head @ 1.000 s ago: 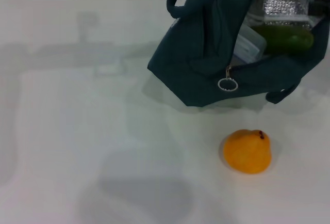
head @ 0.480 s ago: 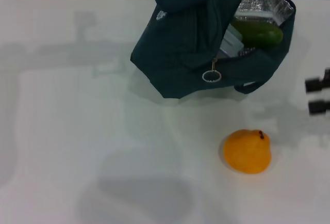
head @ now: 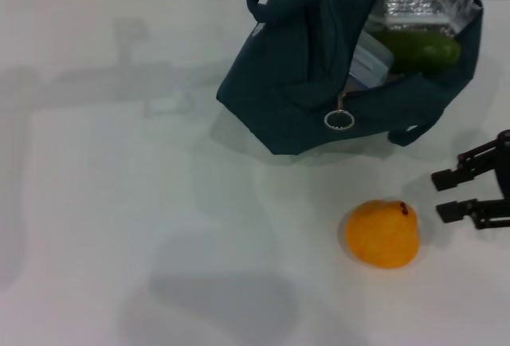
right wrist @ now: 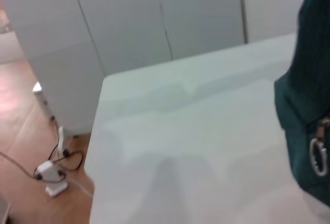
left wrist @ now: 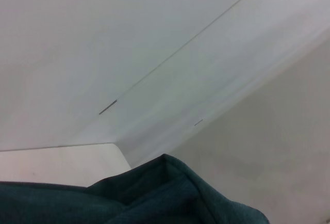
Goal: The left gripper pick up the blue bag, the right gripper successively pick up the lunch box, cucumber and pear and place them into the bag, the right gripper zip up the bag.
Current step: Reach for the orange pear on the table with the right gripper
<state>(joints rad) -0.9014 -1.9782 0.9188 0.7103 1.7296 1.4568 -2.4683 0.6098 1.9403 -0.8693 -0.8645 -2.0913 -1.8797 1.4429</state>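
Right gripper (head: 451,194) comes in low from the right edge of the head view, its two dark fingers parted with a clear gap and nothing between them. The pear (head: 382,233) sits alone on the white table (head: 119,202), near side, just to the left of those fingertips and slightly nearer the robot, not touching. That is the relation that matters: the fruit lies leftward of the open fingers, so the reach looks like a short slide to the left and a little down. The pear is nearly round, stem end pointing far-right, so no long axis to fuss over. Up at the far right hangs the blue bag (head: 303,83), mouth tipped open toward the right, silver lining showing; inside it one lunch box (head: 370,59) and one cucumber (head: 418,49) already lie side by side. The zipper ring (head: 339,119) dangles on the bag's near face. The left gripper is out of sight above the bag, so its grip can't be read; the left wrist view shows mostly white wall, with bag fabric along the bottom. Count: one bag, one box, one cucumber, one pear, and by my reckoning the pear is the last item to go.
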